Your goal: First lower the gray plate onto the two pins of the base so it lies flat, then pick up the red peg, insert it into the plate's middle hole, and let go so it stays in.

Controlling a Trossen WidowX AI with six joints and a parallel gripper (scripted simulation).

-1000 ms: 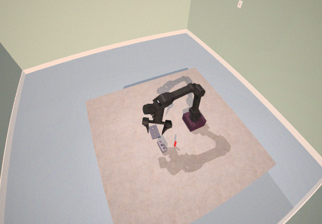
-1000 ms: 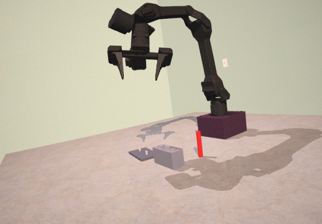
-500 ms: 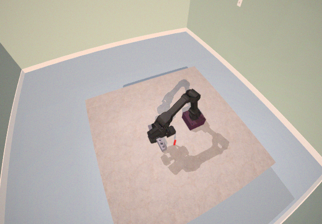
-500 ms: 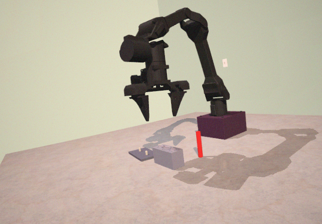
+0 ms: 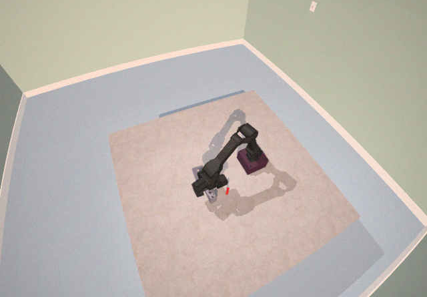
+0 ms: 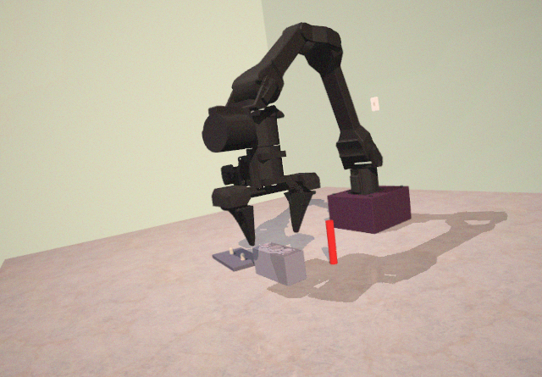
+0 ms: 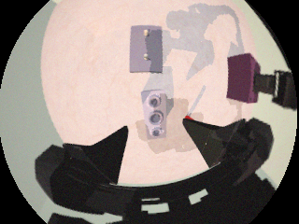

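Observation:
The gray plate [image 5: 211,199] [image 6: 293,267] [image 7: 149,105], a thick block with three holes in its top, stands on the table beside the base. The flat base [image 6: 231,264] [image 7: 137,56] [image 5: 195,170] lies next to it with its two pale pins bare. The red peg [image 5: 227,191] [image 6: 331,242] stands upright on the table on the robot's side of the plate; in the wrist view only a bit of the peg [image 7: 188,118] shows past a fingertip. My gripper [image 6: 274,238] [image 7: 156,125] is wide open and empty, pointing down above the plate; its fingertips are hidden in the top view.
The arm's purple mounting block [image 5: 252,163] [image 6: 372,211] [image 7: 242,78] stands on the table [image 5: 165,217] [image 6: 131,320] beyond the peg. The arm arches from it over the peg's side toward the plate. Arm shadows fall around the parts.

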